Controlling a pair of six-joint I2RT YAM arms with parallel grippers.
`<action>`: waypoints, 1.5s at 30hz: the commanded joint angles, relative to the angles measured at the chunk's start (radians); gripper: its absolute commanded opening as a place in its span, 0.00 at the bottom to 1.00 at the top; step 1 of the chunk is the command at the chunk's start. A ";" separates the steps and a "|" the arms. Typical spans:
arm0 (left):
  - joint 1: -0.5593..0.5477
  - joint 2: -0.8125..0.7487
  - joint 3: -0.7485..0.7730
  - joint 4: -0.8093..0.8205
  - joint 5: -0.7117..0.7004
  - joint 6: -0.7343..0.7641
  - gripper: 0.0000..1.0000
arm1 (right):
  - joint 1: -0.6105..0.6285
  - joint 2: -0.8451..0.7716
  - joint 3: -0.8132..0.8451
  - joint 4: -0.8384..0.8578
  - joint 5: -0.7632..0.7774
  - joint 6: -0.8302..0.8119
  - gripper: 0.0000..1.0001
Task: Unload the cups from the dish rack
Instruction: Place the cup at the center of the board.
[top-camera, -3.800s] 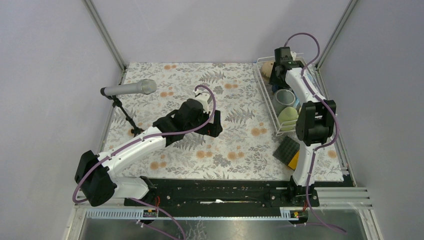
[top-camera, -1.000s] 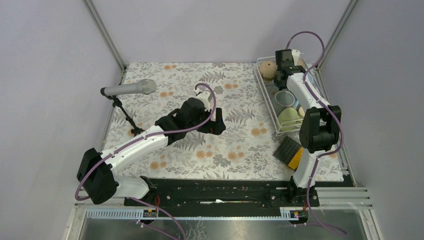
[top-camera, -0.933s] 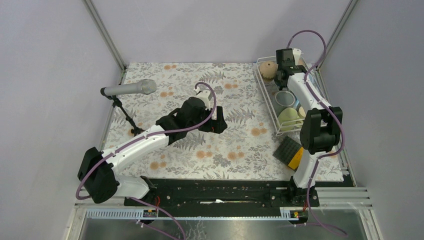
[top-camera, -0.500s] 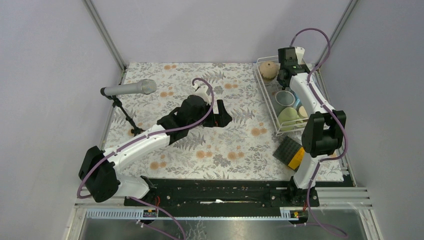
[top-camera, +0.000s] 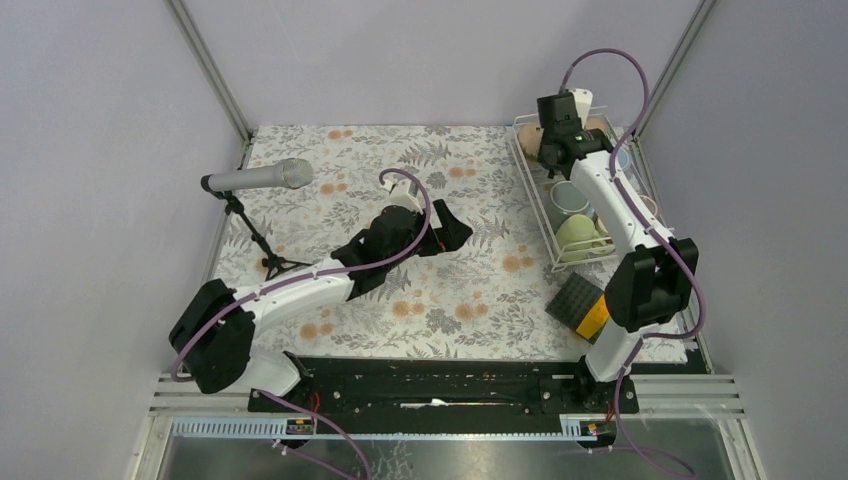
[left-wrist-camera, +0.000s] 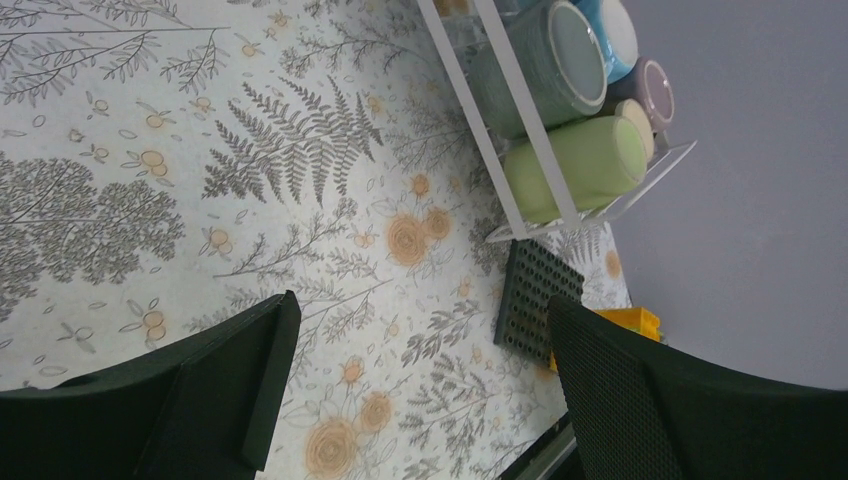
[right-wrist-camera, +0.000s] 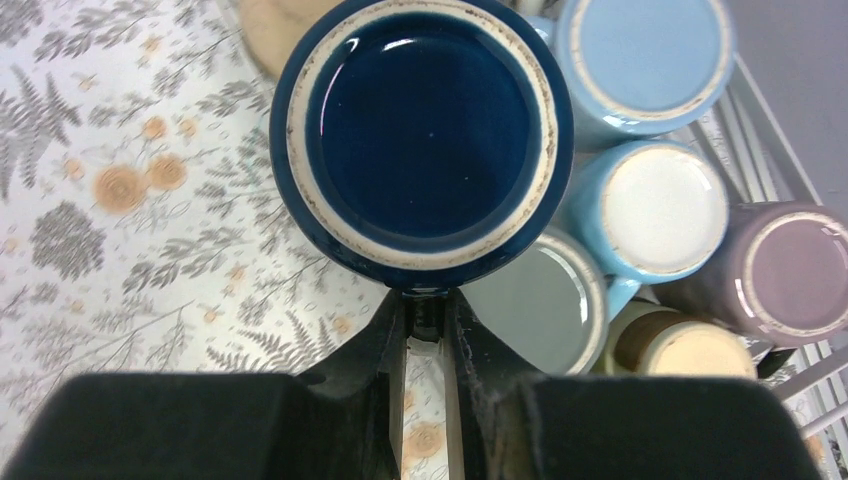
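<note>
My right gripper (right-wrist-camera: 427, 305) is shut on the handle of a dark blue mug (right-wrist-camera: 425, 130), which hangs bottom-up over the left edge of the white wire dish rack (right-wrist-camera: 790, 150). Beside and below it in the rack lie two light blue mugs (right-wrist-camera: 645, 60), a grey mug (right-wrist-camera: 535, 295), a mauve-pink mug (right-wrist-camera: 790, 270) and a tan-based one (right-wrist-camera: 690, 350). In the top view the right gripper (top-camera: 555, 135) is over the rack's (top-camera: 535, 195) far end; a green mug (top-camera: 580, 235) lies at its near end. My left gripper (top-camera: 455, 235) is open and empty above mid-table, left of the rack (left-wrist-camera: 520, 130).
A black-and-orange square pad (top-camera: 582, 305) lies just in front of the rack, also in the left wrist view (left-wrist-camera: 535, 300). A microphone on a small tripod (top-camera: 260, 180) stands at the table's left. Grey walls close in on the back and both sides.
</note>
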 joint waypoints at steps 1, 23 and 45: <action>-0.004 0.032 -0.044 0.239 -0.046 -0.083 0.99 | 0.065 -0.105 0.062 0.017 0.010 0.037 0.00; 0.126 0.348 -0.202 1.026 0.162 -0.582 0.97 | 0.158 -0.336 -0.253 0.100 -0.385 0.193 0.00; 0.148 0.555 -0.077 1.348 0.242 -0.819 0.79 | 0.165 -0.448 -0.396 0.194 -0.663 0.300 0.00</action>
